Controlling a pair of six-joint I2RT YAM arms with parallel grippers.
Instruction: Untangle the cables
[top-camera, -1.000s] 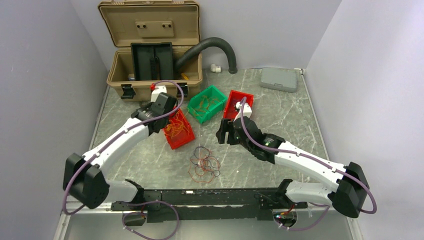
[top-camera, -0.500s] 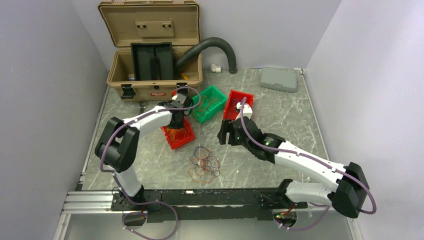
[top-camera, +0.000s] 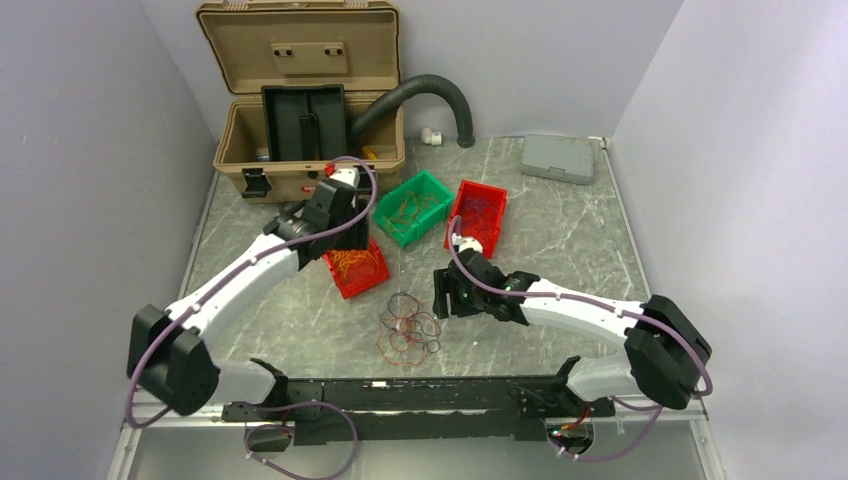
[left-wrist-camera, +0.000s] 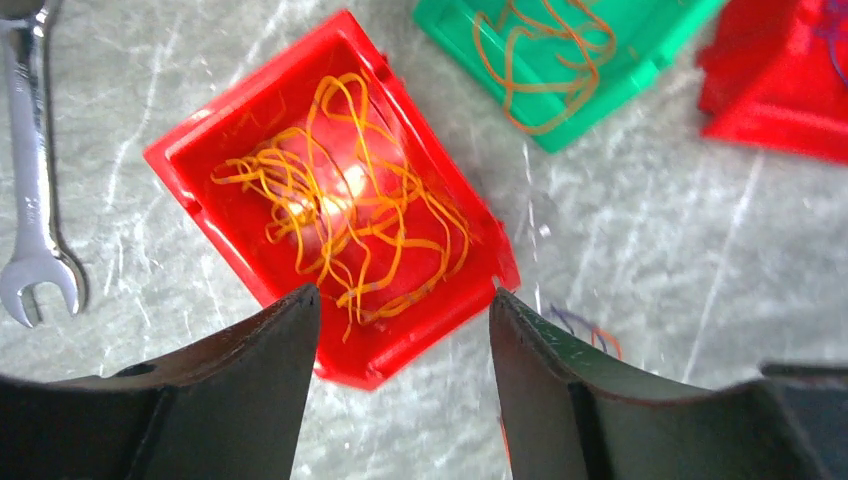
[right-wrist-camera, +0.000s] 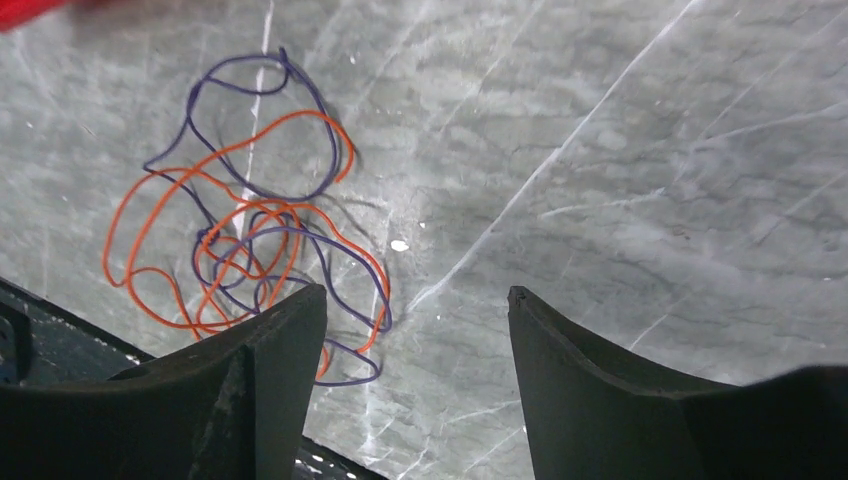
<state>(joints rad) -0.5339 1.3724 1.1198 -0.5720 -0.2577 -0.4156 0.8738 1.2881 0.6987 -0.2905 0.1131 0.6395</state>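
Where my left arm stood folded, elbow high and fingers down in the near red bin half a second ago, it now stretches long and low across the marble table (right-wrist-camera: 650, 150). My left gripper (left-wrist-camera: 400, 300) hangs above that red bin (left-wrist-camera: 200, 170), fingers spread wide and empty over the orange strands (left-wrist-camera: 340, 215) heaped inside. My right arm has dropped nearer, its elbow swung in. My right gripper (right-wrist-camera: 415, 295) hovers just beside the loose tangle of cables (right-wrist-camera: 250, 250), orange and purple loops lying flat on the table, fingers wide, holding nothing. A green bin (left-wrist-camera: 450, 35) holds more orange loops, and a wrench (left-wrist-camera: 35, 180) lies beside the red bin.
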